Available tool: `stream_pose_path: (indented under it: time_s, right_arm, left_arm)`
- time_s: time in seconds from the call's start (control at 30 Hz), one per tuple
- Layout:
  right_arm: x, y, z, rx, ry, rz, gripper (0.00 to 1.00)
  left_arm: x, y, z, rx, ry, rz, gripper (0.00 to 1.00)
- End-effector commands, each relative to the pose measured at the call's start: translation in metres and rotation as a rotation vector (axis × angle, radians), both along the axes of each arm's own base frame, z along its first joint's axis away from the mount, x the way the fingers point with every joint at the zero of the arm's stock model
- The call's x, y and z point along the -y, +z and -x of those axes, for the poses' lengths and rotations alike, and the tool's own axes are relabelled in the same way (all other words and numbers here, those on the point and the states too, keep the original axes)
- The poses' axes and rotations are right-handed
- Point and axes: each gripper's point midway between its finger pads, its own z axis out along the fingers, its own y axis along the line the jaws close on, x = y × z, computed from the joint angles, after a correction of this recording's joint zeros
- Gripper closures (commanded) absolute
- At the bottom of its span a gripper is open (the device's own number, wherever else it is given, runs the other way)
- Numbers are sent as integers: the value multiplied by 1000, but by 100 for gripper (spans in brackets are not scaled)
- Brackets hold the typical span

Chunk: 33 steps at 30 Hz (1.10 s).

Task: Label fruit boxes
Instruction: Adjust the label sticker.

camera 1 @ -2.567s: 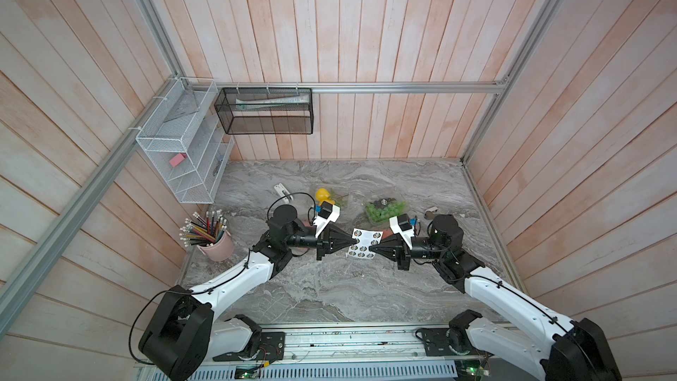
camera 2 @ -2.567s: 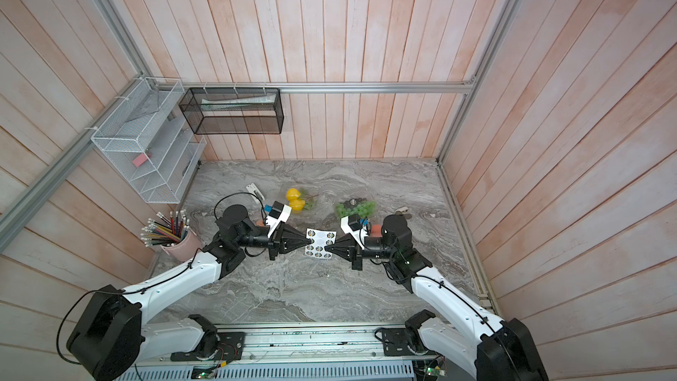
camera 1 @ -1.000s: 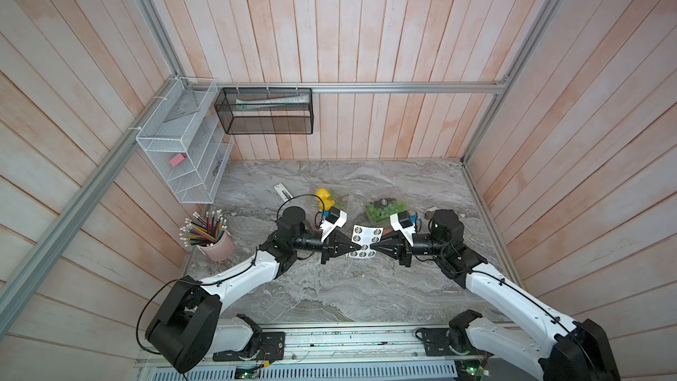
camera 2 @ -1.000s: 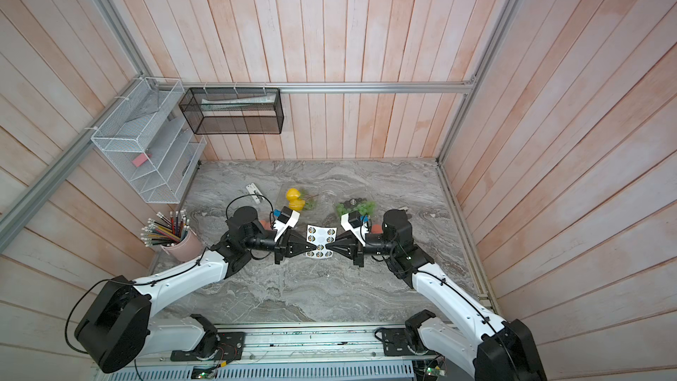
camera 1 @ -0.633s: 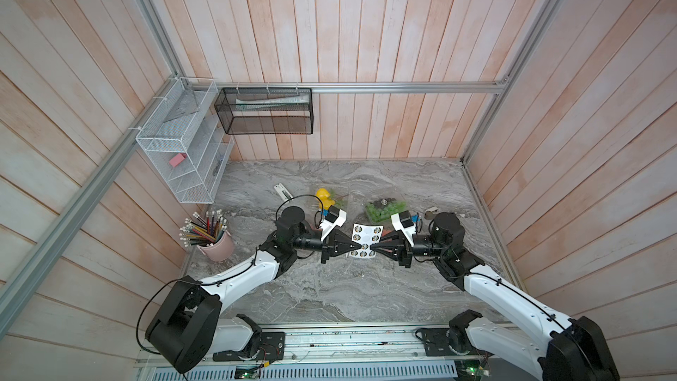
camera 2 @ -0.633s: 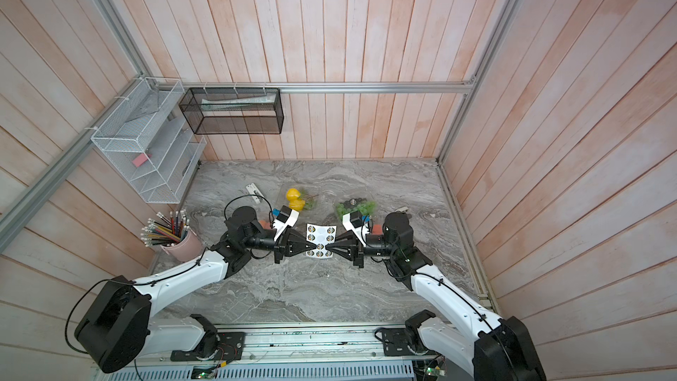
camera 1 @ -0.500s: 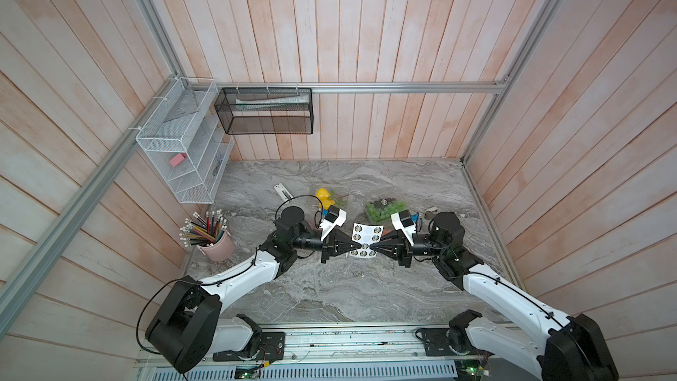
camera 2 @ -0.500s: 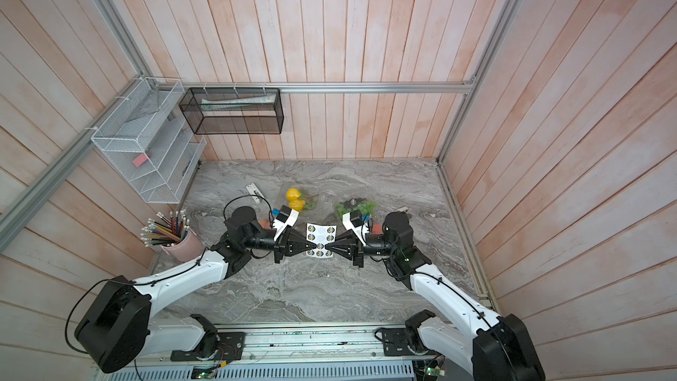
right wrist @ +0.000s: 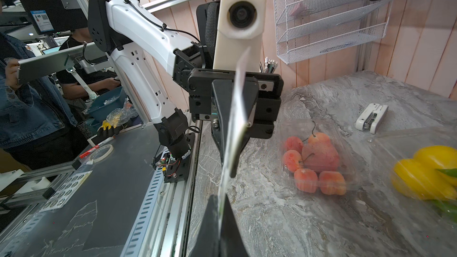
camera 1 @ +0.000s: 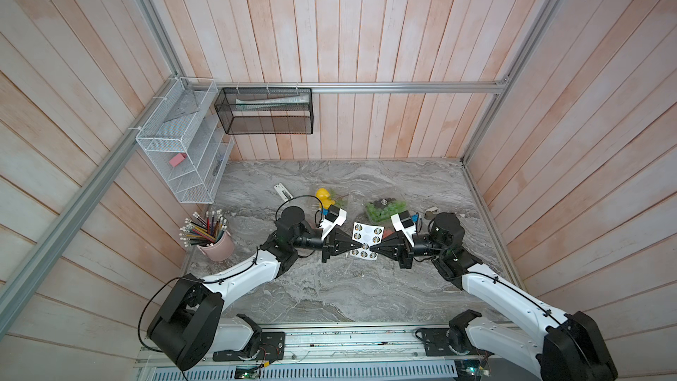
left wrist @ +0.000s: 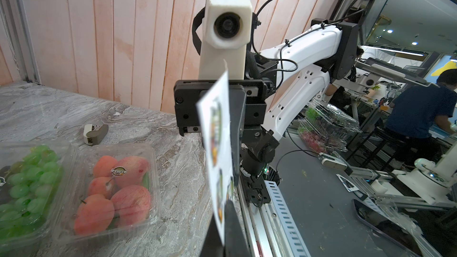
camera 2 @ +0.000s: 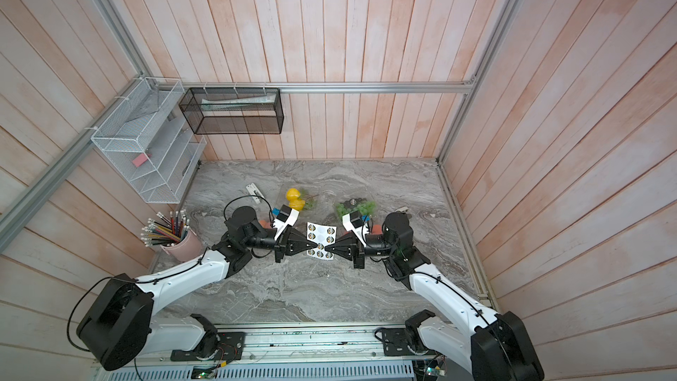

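As the left pincer [camera 1: 354, 245] and the right pincer [camera 1: 373, 248] both grasp the sticker sheet [camera 1: 367, 233] from opposite edges above the desk [camera 1: 329, 287], peeling a label seems in hand. The fruit boxes [camera 1: 384, 208] lie on the desk near it. The next move needs a gentle pull apart. The sticker print is unreadable.

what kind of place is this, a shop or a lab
Probably a robotics lab work cell, not a shop: robot arms bolted to an aluminium rail at a marble-look tabletop, plank walls on a metal frame, and, in the wrist views, people working beyond.
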Motion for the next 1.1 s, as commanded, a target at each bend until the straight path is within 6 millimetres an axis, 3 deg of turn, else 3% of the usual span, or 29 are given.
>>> stream_pose_path:
  time_s: [0.0,0.57,1.07]
  right_arm:
    - [1,2,3,18,18,-12,100]
    - [-1,-2,-13,37,-61,3,100]
    - [-1,2,-14,45,-69,-14,100]
  left_arm:
    - [4,3,2,16,-22,11,100]
    - [10,9,8,38,-55,23,100]
    - [13,10,7,43,-51,29,100]
